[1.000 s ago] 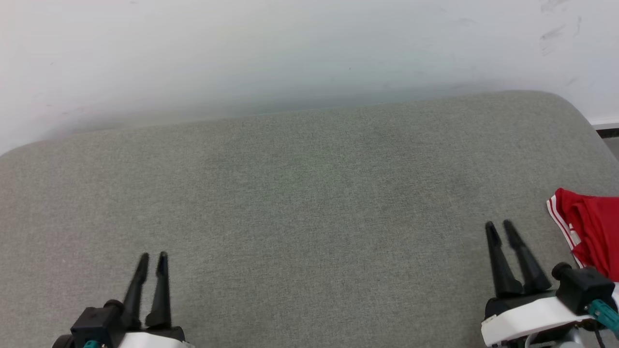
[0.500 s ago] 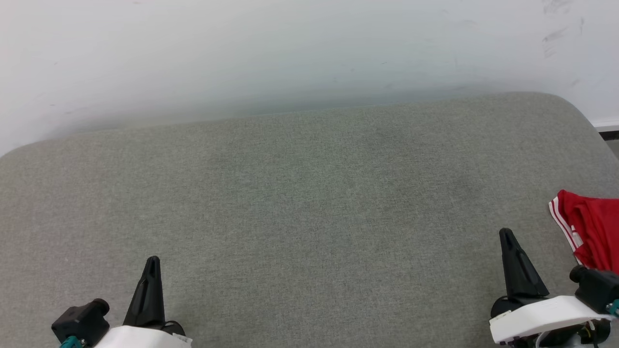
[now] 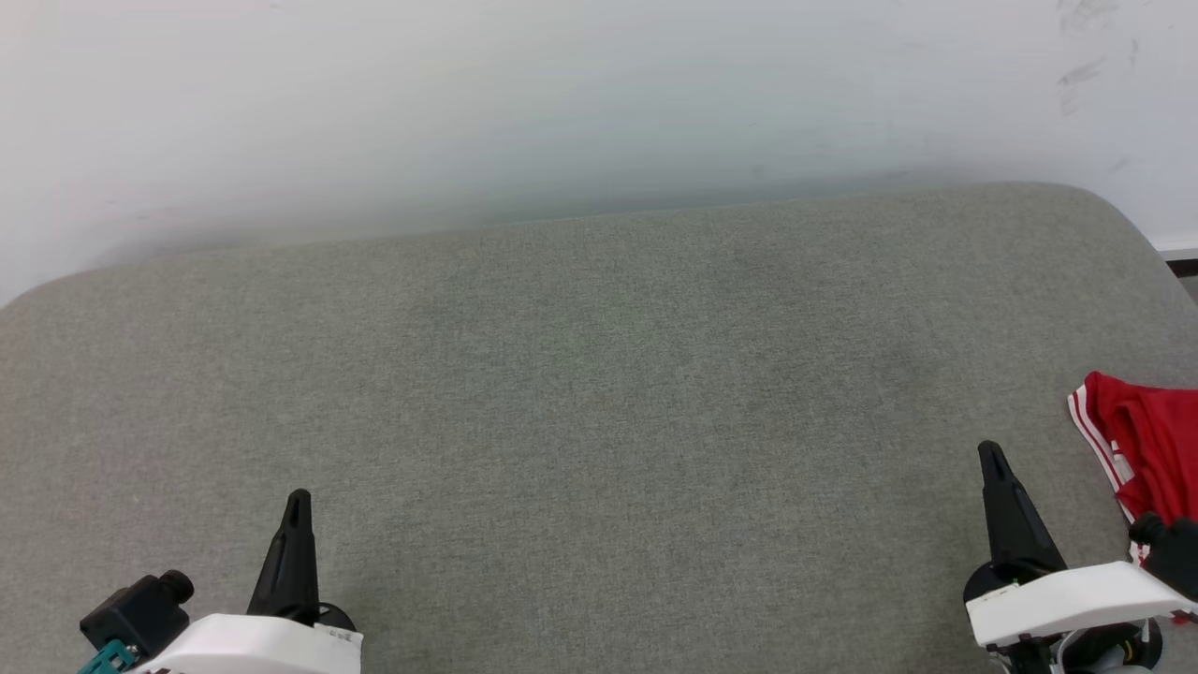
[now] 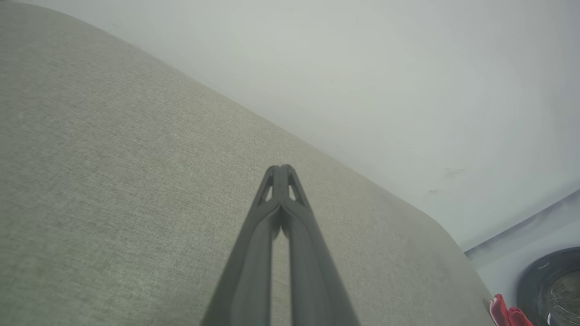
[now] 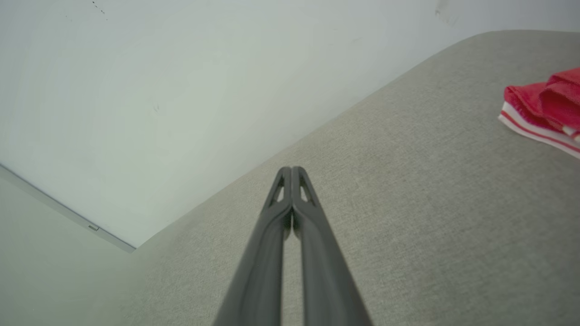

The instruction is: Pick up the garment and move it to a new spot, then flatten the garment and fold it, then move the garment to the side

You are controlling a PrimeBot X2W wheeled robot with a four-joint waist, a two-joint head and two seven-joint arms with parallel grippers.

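Beyond the right end of the grey pad, lower down: one dark round container, cut by the frame edge, with something pale and glassy inside, too blurred to name.

On the pad's right end: one garment, bright red, bunched into soft folds. A white hem striped in red faces the pad's middle. Partly cut off at the side of the head view.

At the pad's near edge, toward its left end: left gripper, two dark fingers pressed together tip to tip, gripping nothing, aimed across the pad at the white wall behind its far edge.

At the pad's near edge, toward its right end: right gripper, two fingers likewise closed flat against each other, empty, near the garment but apart from it.

Count: one pad, one garment, one container, two grippers, four fingers.

Past the pad's far corner in the right wrist view: pale floor, with a thin strip along the wall's foot.
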